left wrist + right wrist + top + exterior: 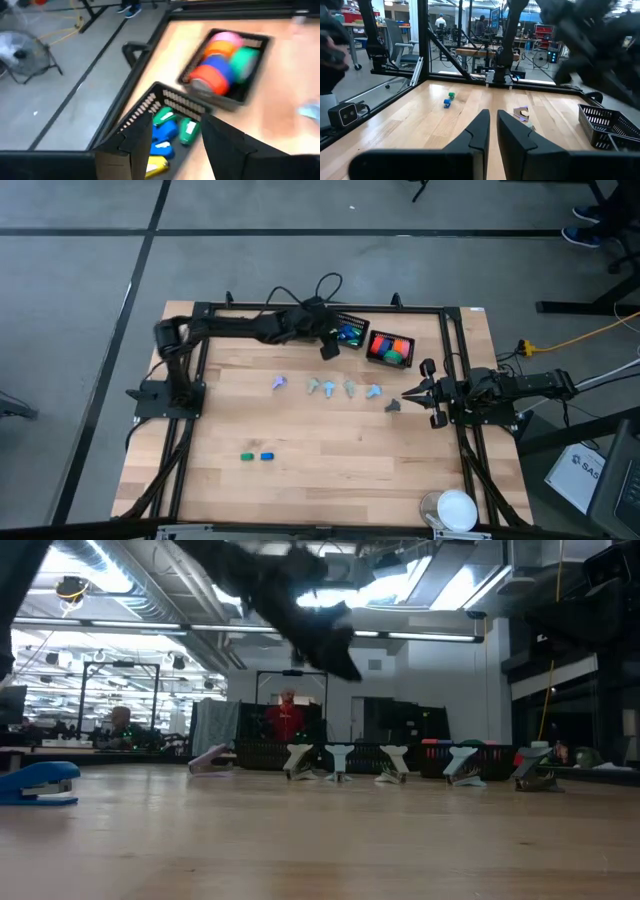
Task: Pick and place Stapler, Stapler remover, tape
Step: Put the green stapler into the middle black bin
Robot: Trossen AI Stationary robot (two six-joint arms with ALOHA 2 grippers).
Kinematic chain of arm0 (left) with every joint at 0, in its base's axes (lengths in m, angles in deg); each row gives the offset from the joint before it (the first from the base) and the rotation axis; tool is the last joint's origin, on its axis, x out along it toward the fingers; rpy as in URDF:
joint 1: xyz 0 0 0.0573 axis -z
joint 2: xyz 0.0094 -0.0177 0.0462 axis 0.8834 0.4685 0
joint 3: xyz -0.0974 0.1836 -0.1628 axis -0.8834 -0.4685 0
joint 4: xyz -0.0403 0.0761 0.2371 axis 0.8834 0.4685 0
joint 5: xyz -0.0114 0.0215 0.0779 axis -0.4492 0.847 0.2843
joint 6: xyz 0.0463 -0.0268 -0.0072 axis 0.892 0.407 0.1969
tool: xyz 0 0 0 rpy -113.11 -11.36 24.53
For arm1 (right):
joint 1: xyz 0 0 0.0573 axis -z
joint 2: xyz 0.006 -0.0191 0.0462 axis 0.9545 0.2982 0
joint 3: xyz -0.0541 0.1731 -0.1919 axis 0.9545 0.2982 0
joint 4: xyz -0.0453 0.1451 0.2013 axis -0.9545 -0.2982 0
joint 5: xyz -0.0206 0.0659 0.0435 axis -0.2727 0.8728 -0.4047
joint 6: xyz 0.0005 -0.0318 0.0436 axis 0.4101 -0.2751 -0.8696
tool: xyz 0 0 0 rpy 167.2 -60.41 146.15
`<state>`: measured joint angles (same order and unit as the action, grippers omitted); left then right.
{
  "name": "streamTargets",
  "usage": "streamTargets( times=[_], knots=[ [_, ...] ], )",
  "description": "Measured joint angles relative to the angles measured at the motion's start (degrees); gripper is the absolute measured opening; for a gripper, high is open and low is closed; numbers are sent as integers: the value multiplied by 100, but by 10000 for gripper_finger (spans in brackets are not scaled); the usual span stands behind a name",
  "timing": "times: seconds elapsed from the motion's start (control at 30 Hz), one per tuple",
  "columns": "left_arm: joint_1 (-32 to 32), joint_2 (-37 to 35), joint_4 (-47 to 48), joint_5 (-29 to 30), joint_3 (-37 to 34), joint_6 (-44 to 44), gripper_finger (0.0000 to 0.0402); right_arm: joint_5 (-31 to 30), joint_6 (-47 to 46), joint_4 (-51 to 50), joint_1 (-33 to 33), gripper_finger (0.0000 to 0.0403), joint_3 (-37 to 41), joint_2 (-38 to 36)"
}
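Blue, green and yellow small staplers are seen lying inside a black mesh basket (150, 102) at the far edge of the light wooden table (330, 470). They are jumbled together, pointing different ways. Their number cannot be made out, since the picture is blurred and the lower ones are cut off behind the fingers. From above the basket is partly covered by the left gripper (330, 348) (only a glimpse of blue and green is left).

Two more are found loose on the near part of the table, well apart from the basket: a green piece (246, 456) and, just beside it, a blue piece (266, 456). The blue one is shown flat and side-on in the low view, its long axis running across the table.

The left gripper is held over the basket with its claw partly open and nothing gripped.

A second black basket (260, 40), filled with orange, red, pink and green upright pieces (215, 65), stands just beside the first. A row of pastel claw-shaped pieces (330, 387) is laid across the middle of the table.

The right gripper (405, 393) is parked at the row's right end, its fingers all but together and empty.
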<state>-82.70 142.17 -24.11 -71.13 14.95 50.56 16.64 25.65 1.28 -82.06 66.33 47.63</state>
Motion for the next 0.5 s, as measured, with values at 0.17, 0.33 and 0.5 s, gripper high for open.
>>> streamTargets(
  times=[0.17,0.33,0.5],
  knots=[
    [525,-874,1069,283,2,125,159,0,2,-2,0,39,-2,-2],
    [1053,-1550,2246,402,2,40,154,0,1,-1,1,39,-1,0],
    [1506,-1977,3550,385,2,-401,153,0,0,0,1,39,-1,0]
  ],
)
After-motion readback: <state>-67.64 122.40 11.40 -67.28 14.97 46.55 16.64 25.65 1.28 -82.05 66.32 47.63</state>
